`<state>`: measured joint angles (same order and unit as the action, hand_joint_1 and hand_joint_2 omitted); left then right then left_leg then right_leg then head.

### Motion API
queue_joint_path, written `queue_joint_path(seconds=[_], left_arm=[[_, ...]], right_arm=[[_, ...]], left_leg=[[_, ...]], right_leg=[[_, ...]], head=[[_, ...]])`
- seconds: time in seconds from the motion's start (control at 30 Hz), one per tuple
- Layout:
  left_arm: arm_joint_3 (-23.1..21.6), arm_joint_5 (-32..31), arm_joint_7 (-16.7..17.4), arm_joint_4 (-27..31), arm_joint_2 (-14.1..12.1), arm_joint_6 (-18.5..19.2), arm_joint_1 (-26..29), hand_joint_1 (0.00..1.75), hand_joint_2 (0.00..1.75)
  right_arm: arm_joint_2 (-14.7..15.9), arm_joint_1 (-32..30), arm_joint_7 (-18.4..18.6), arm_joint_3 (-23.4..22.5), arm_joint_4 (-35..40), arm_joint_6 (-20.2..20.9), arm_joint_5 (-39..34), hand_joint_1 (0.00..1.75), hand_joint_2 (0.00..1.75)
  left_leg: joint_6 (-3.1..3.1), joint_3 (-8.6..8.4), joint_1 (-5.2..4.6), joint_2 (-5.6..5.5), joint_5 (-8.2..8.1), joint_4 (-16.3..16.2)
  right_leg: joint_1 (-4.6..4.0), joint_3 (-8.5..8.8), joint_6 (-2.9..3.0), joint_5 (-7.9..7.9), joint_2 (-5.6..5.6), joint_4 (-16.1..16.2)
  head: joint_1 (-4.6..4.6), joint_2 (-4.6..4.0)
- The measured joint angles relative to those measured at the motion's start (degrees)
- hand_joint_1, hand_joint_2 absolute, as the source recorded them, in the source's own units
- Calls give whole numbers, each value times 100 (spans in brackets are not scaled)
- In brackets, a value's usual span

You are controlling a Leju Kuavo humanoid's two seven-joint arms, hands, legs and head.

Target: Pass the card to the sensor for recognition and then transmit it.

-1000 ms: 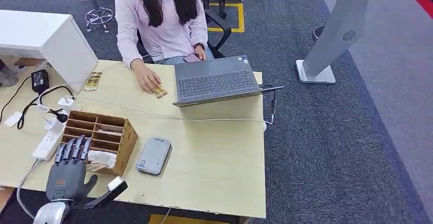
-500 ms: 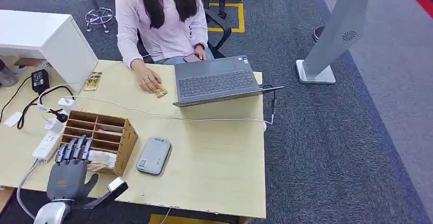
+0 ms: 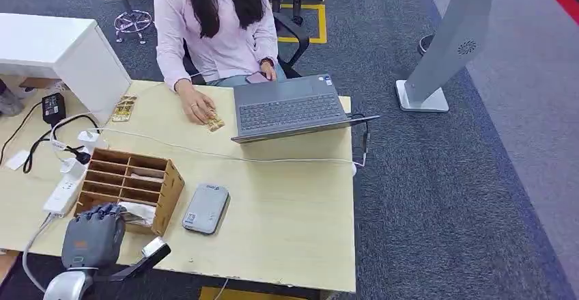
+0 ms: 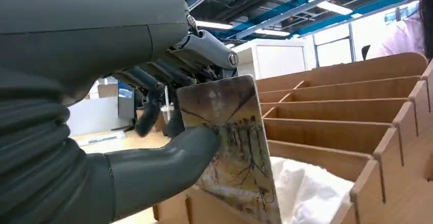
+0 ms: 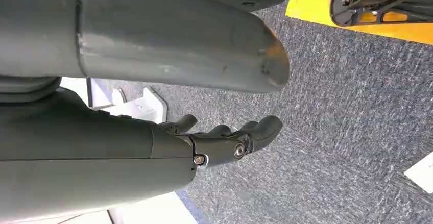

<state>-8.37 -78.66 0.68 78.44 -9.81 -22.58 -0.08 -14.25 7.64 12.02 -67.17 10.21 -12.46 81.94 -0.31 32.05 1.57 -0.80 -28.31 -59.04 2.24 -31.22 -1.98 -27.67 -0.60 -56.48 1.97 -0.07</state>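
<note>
Your left hand [image 3: 93,235] is at the near edge of the table [image 3: 287,232], fingers curled over the front of the wooden organizer [image 3: 130,185], and the left wrist view shows thumb and fingers pinching the card [image 4: 232,147] at the organizer's front slot. Your right hand [image 5: 224,142] hangs over the carpet, fingers loosely apart, holding nothing. Just beside the organizer lies the grey sensor [image 3: 205,208], flat on the table. Watch the lift: the pinch sits on the card's upper half, so a dragged lower edge could catch on the white packet [image 4: 311,193] or a divider and twist the card loose. Farther off, a white cable [image 3: 225,155] crosses the table, then the laptop [image 3: 290,108] and the person [image 3: 215,26] behind it.
</note>
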Motion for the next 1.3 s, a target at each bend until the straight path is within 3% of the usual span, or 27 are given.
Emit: queue_joint_path(seconds=[0.77,0.93,1.3], left_arm=[[0,138,-197,193,-4,-22,42,175,175],[-64,155,-354,713,-2,-105,44,175,175],[-896,289,-404,2175,0,-496,-116,175,175]], right_arm=[[0,5,-20,4,0,-2,11,0,0],[0,11,-33,4,0,-15,-37,0,0],[0,29,-57,4,0,-24,-116,0,0]], left_leg=[[0,0,0,0,0,0],[0,0,0,0,0,0],[0,-2,-1,0,0,-1]], right_leg=[[0,-1,0,0,0,0],[0,-1,0,0,0,0],[0,-3,0,1,0,1]], head=[[2,0],[0,0],[0,0]])
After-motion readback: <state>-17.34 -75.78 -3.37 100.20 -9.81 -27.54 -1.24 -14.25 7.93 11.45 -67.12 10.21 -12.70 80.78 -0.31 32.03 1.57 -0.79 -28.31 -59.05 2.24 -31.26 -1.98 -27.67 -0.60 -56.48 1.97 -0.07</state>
